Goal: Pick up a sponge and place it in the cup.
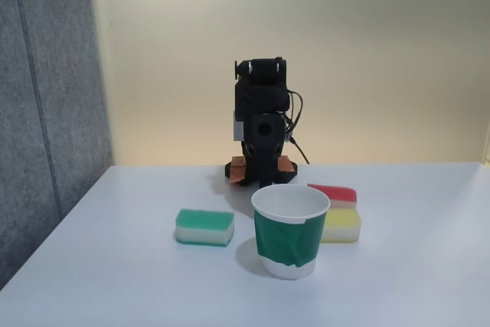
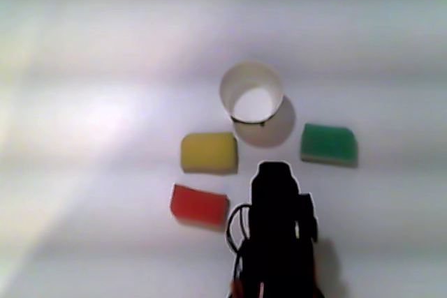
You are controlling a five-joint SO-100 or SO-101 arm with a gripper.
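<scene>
In the fixed view, the cup (image 1: 290,230) is seen nearest on the white surface (image 1: 115,273), standing upright with its mouth open and a dark green band round its middle. Just to its left a green-and-white sponge (image 1: 204,227) is laid flat, apart from the cup. Behind the cup on the right a yellow sponge (image 1: 342,226) is partly hidden by the cup's rim, and the sponge (image 1: 334,194) with the red top is found just beyond it, close against it. Farther back the black arm (image 1: 262,124) is folded up on its base near the far edge, in front of a pale wall (image 1: 367,51). The end effector cannot be made out, so whether it is apart or together cannot be told. In the other view, from above, the sponge (image 2: 199,205) lies beside the arm (image 2: 279,235), with the yellow sponge (image 2: 208,152) between it and the cup (image 2: 251,93), and the green-and-white sponge (image 2: 328,144) at the right.
</scene>
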